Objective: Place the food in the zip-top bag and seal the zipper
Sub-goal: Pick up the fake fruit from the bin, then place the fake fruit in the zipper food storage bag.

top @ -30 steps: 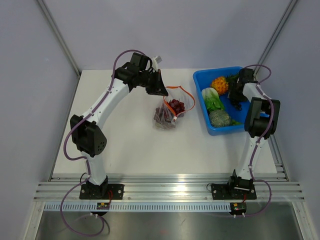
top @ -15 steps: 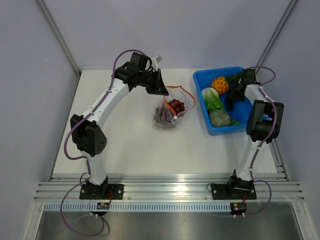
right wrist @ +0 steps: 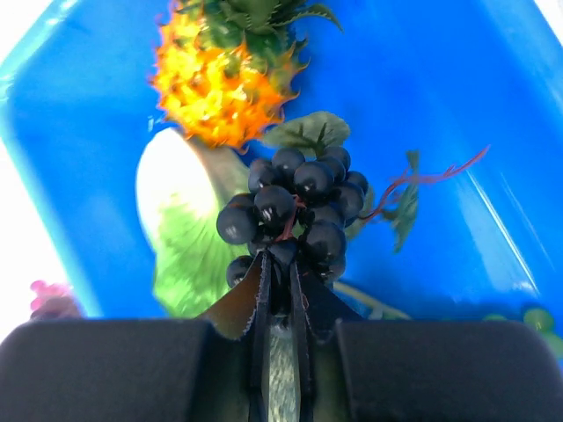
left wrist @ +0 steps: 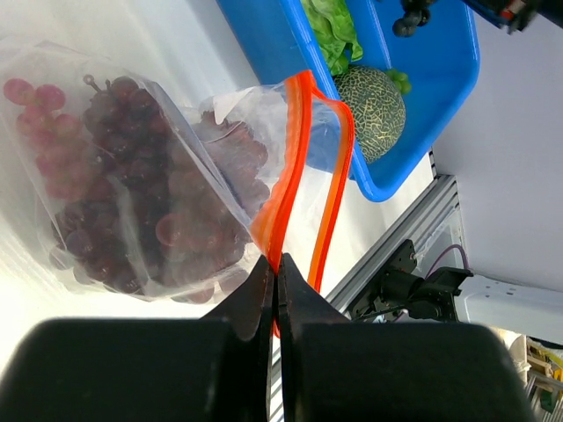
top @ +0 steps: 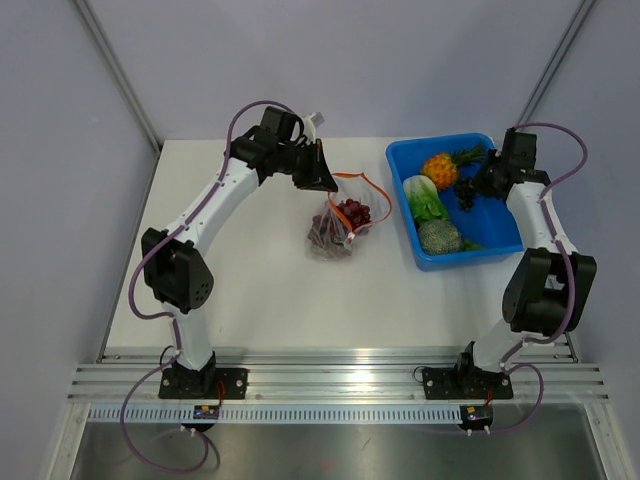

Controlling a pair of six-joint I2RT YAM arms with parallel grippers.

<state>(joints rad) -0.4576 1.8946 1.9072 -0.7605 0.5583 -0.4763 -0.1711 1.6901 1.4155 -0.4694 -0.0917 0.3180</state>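
Observation:
The clear zip-top bag (top: 335,225) lies mid-table with red-purple grape bunches (left wrist: 132,185) inside. My left gripper (top: 322,178) is shut on the bag's orange-red zipper (left wrist: 286,185) at one side of its mouth and holds the mouth up and open. My right gripper (top: 475,190) is shut on a dark grape bunch (right wrist: 295,211) and holds it lifted above the blue bin (top: 500,240). A vine with leaves (right wrist: 405,198) trails from the bunch.
The blue bin at the back right holds a toy pineapple (top: 440,168), a lettuce piece (top: 426,199) and a netted green melon (top: 439,236). An aluminium rail (top: 330,370) runs along the table's near edge.
My right arm has swung up and outward, lifting the dark grape bunch off the bin floor. The left gripper and the bag have not moved.

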